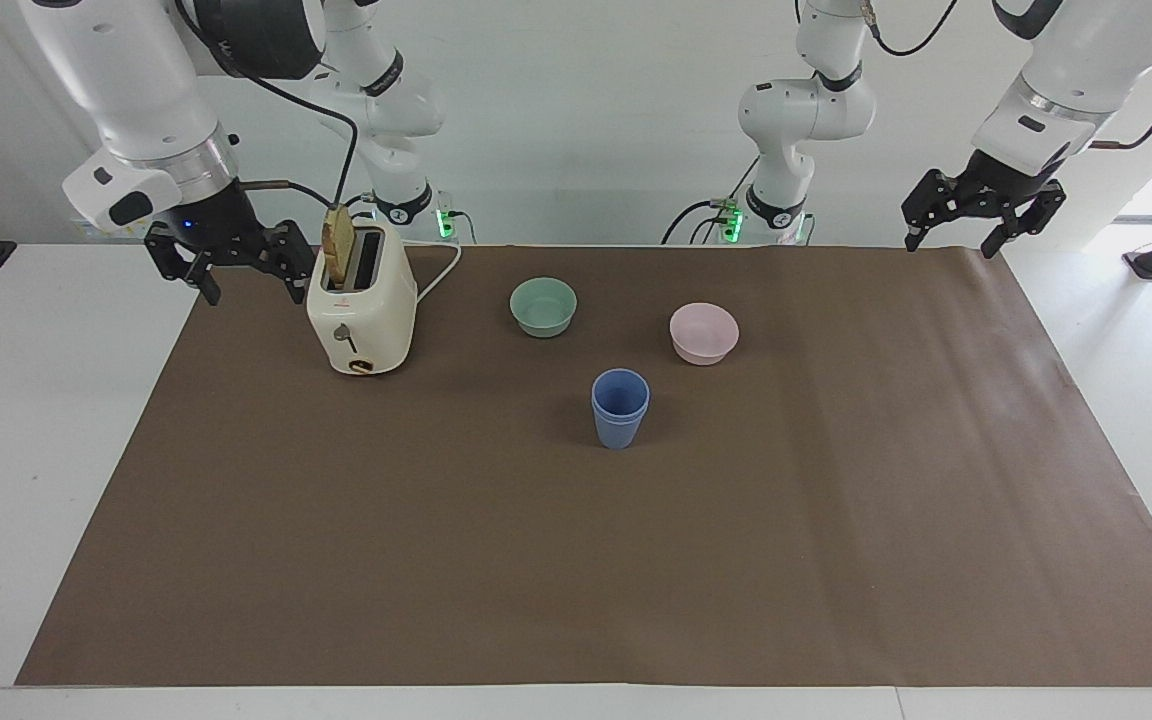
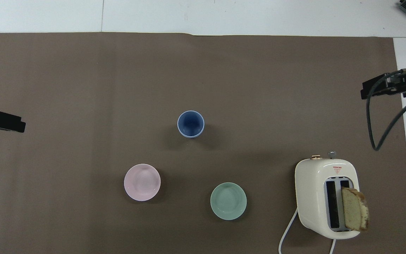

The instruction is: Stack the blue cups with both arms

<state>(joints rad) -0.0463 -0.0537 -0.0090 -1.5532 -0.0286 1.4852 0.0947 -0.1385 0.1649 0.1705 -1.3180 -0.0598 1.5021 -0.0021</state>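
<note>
The two blue cups (image 1: 620, 407) (image 2: 190, 124) stand nested, one inside the other, upright near the middle of the brown mat. My right gripper (image 1: 251, 291) (image 2: 367, 90) hangs open and empty in the air over the mat's edge at the right arm's end, beside the toaster. My left gripper (image 1: 950, 243) (image 2: 22, 126) hangs open and empty over the mat's edge at the left arm's end. Both grippers are well apart from the cups.
A cream toaster (image 1: 361, 315) (image 2: 326, 197) with a slice of bread in one slot stands toward the right arm's end. A green bowl (image 1: 543, 306) (image 2: 228, 201) and a pink bowl (image 1: 703, 332) (image 2: 142, 182) sit nearer to the robots than the cups.
</note>
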